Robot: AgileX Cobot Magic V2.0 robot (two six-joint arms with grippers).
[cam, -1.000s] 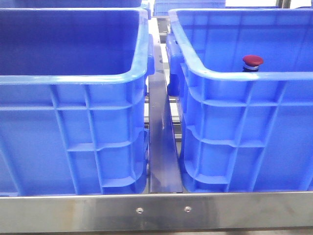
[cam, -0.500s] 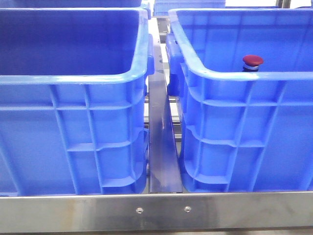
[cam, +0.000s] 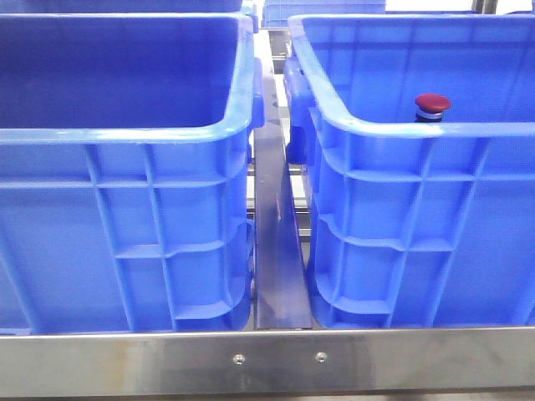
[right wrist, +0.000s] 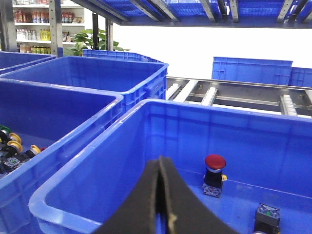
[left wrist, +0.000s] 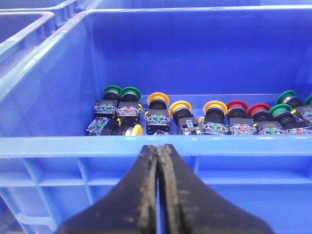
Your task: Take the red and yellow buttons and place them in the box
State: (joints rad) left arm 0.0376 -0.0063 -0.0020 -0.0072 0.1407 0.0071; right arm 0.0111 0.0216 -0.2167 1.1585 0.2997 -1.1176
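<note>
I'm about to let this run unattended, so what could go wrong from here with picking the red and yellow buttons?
Green-capped buttons sit in the same row as the yellow buttons and red buttons, packed close, so a wrong or double grab seems possible. The left gripper is shut outside the crate wall; descending without clearing the rim may hit it.

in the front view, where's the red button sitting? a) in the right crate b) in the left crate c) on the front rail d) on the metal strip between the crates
a: the red button shows just above the near rim of the right crate, inside it; no button shows in the left crate from this view.
</note>
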